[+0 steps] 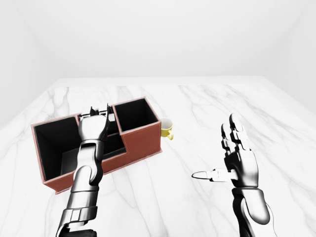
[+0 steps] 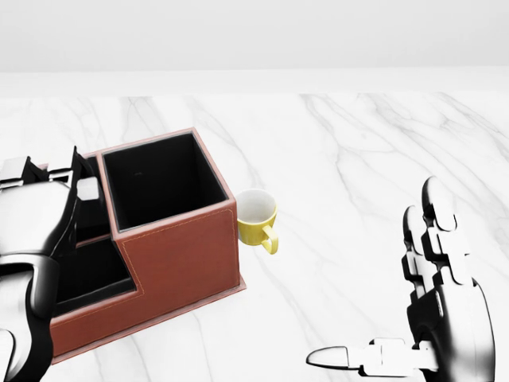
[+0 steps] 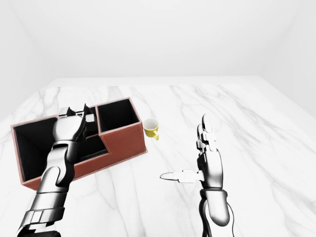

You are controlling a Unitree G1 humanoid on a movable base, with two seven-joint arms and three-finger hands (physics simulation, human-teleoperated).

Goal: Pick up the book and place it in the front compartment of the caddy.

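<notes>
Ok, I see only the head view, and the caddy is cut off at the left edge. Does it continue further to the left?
Observer: Yes. In the left-eye view the caddy has one more large compartment at its left end, dark inside.
Operator: And where exactly is the left hand?
Observer: The left hand is over the low middle section, between that large compartment and the tall one. Its forearm comes in from the view's bottom.
Operator: Is the book somewhere on the table?
Observer: No book lies on the table in either eye view. Whether the left hand holds it, I cannot tell.
</notes>
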